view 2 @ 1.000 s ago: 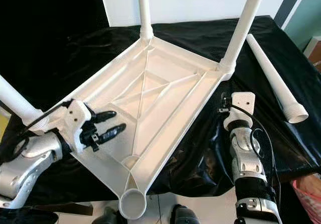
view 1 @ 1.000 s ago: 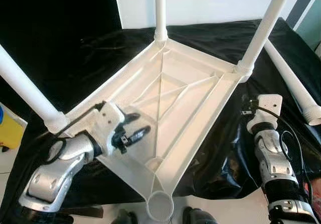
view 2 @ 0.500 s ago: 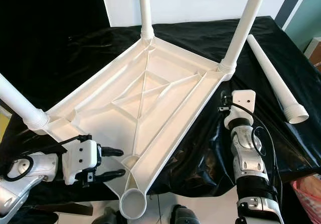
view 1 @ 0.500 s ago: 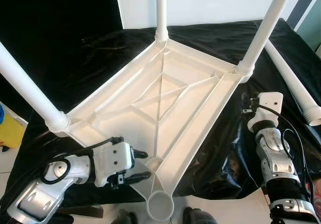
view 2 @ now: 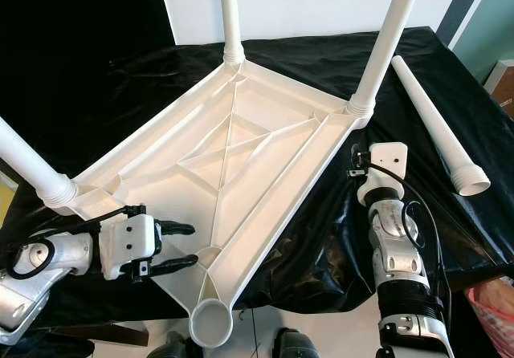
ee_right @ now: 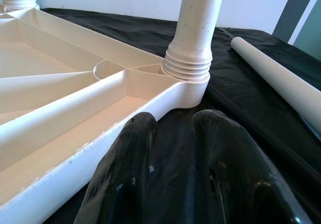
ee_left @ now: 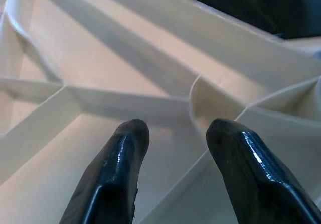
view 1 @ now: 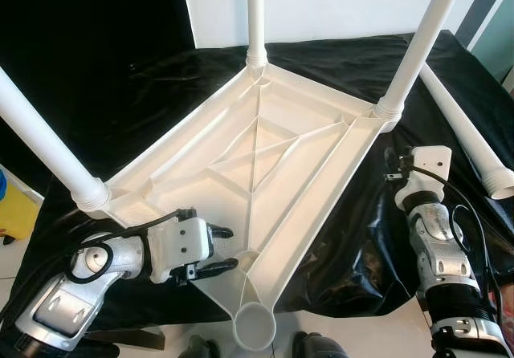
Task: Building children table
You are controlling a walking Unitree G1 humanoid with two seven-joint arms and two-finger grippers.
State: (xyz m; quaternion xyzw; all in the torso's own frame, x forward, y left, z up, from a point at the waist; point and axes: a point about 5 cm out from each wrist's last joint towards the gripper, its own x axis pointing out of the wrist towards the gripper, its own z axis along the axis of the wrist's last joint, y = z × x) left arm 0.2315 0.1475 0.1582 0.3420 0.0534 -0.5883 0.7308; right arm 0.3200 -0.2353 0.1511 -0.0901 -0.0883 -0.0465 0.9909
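A white plastic table top [view 1: 273, 157] lies upside down on a black cloth. Three white legs stand in its corners: a left leg [view 1: 40, 145], a back leg [view 1: 255, 13] and a right leg [view 1: 418, 45]. The corner socket [view 1: 255, 326] nearest me is empty. A loose leg [view 1: 470, 141] lies on the cloth to the right. My left gripper [view 1: 227, 250] is open over the near-left rim, just above the inner ribs [ee_left: 125, 103]. My right gripper [ee_right: 174, 121] hovers low over the cloth, pointing at the right leg's base [ee_right: 188, 68], with a narrow gap between its fingers and nothing held.
The black cloth [view 1: 161, 77] covers the whole work surface and drapes over its front edge. A yellow object [view 1: 16, 209] stands at the far left. A white wall [view 1: 337, 5] rises behind. The upright legs stand tall around the table top.
My left gripper pulled back from over the left part of the table top to its near-left rim. The right arm stayed still.
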